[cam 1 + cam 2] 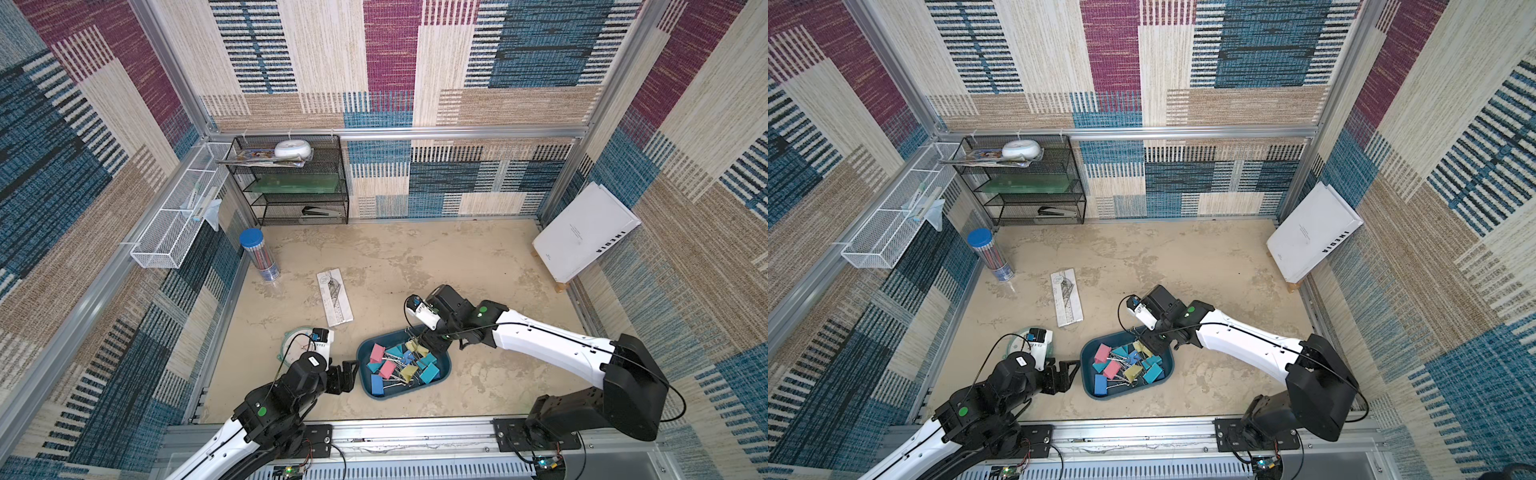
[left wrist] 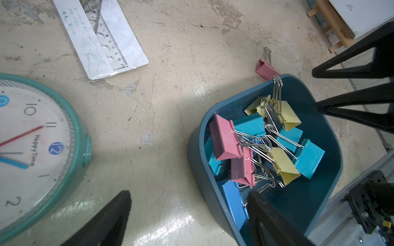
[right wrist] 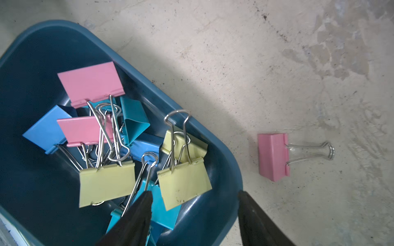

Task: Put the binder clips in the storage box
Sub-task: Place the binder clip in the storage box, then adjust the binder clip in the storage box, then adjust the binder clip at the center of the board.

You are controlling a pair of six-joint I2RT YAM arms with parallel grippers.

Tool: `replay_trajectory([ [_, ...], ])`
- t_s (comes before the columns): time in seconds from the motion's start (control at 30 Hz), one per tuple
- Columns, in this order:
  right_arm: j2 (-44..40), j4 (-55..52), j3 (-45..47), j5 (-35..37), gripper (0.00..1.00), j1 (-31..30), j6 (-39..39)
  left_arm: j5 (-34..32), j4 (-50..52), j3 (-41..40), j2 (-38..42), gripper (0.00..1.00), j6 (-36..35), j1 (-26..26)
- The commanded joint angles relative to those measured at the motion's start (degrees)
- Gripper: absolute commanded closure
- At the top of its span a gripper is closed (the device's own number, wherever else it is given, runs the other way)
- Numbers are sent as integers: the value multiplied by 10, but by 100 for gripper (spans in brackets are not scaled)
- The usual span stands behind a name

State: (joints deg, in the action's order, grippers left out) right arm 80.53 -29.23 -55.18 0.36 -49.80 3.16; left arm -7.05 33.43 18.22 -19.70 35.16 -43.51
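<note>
One clip [image 3: 273, 156], handles [image 3: 332, 150] away from box [image 3: 136, 77]

— What sits by my left pincer [image 1: 351, 376]?
— A teal-rimmed clock [image 2: 32, 138], near it on the table [image 1: 415, 257]. I see a bagged ruler [image 1: 334, 297] just beyond.
— Farther off?
— A blue-capped pencil tube [image 1: 259, 255], then a black mesh rack [image 1: 291, 183], well away.

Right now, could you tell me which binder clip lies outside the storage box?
The lone pink binder clip, lying on the table just beyond the storage box rim; all the other clips are piled inside the box.
</note>
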Motion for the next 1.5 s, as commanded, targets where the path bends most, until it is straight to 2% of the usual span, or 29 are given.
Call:
replay_trajectory([
  [0.0,-17,-2,1,-2,32,0,-5,5,-9,-2,-1,11,-6,0],
  [0.07,-16,30,12,7,34,0,-16,5,-9,-2,0,11,-6,0],
  [0.2,34,36,-1,62,49,0,-35,5,-9,-2,2,11,-6,1],
  [0.3,70,48,-7,62,55,0,-36,6,-9,-3,3,11,-6,0],
  [0.47,104,80,-5,58,58,0,-34,5,-7,-2,3,11,-7,0],
  [0.8,84,103,13,2,54,-32,-26,5,-7,-2,5,11,-6,0],
  [1.03,0,123,36,58,46,-22,-40,6,-9,-3,3,11,-6,0],
  [1.13,-38,127,49,79,41,18,-68,5,-8,-2,2,11,-7,0],
  [1.23,-59,127,66,53,40,115,-118,5,-9,-2,2,11,-5,0],
  [1.27,-61,127,74,44,45,151,-136,5,-9,-3,2,11,-5,0],
  [1.37,-59,130,86,8,74,210,-154,5,-9,-3,2,11,-6,0],
  [1.43,-58,128,93,1,85,214,-153,5,-8,-3,1,11,-5,0],
  [1.47,-56,124,97,-18,88,214,-152,3,-7,-2,2,11,-5,0],
])
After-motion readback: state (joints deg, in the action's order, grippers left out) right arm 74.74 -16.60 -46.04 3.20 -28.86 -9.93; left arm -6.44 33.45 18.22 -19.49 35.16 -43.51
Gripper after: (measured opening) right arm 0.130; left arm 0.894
